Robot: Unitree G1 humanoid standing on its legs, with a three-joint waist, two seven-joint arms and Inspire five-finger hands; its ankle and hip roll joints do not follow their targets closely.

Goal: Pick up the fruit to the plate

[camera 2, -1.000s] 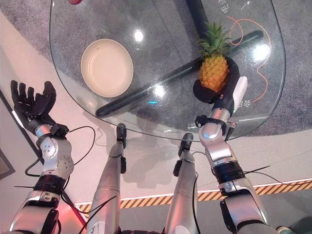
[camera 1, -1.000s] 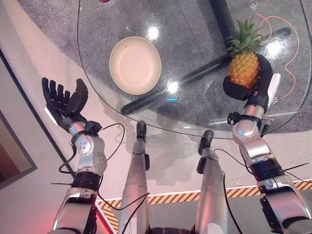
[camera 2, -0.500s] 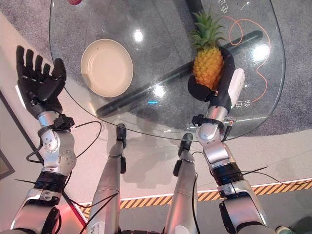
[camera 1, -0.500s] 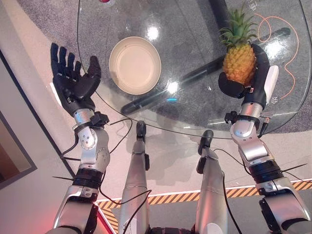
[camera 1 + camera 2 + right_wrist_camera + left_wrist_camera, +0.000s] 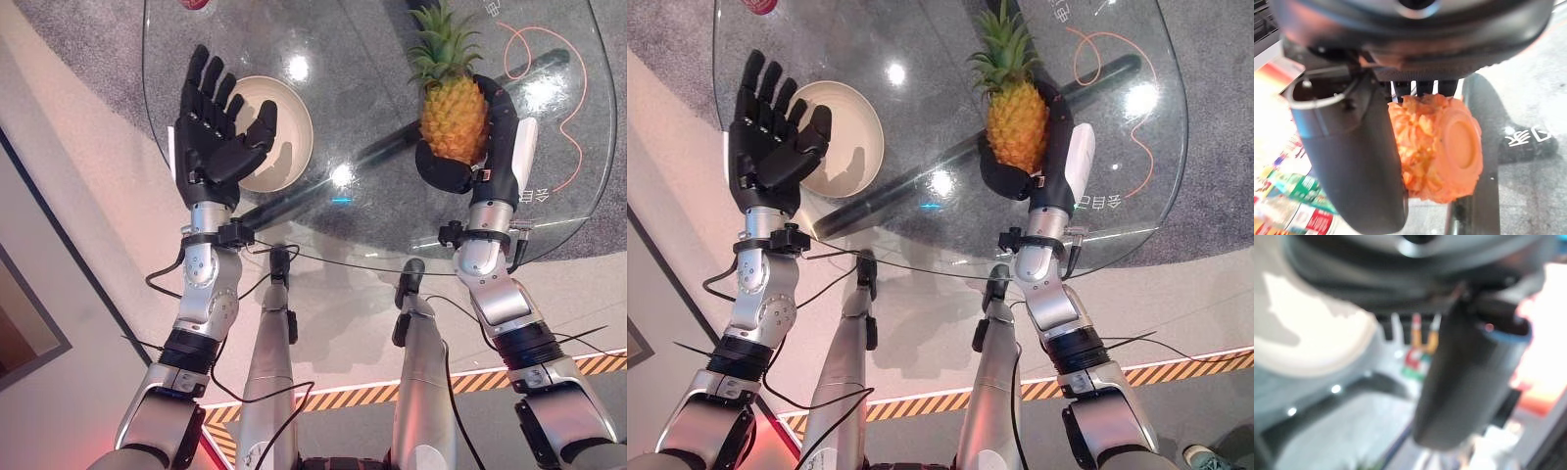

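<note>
Right hand (image 5: 482,147) clamped around the pineapple (image 5: 453,116), fingers and thumb curled under and behind its orange body, green crown pointing away toward the far side of the glass table (image 5: 392,235). Held up off the glass, over the table's right half, well apart from the plate (image 5: 289,122). From the right wrist view, a close look at the pineapple's flat round base (image 5: 1462,147) with the thumb (image 5: 1352,171) pressed along its side. Over on the left, left hand (image 5: 774,137) raised palm up with fingers spread straight and apart, nothing in it, hovering at the near left edge of the table and overlapping the plate's near rim in both eye views. Plate itself cream-coloured, round and shallow, sitting on the left half of the glass with nothing on it. Pale rim of the plate (image 5: 1312,347) blurred in the left wrist view, beyond the left hand's thumb (image 5: 1464,382). Dark table legs crossing beneath the glass, seen through it between plate and pineapple. Orange line (image 5: 558,59) looping on the glass at the table's far right. Small red object (image 5: 193,3) at the far left edge of the glass, cut off, too little visible to tell what.
</note>
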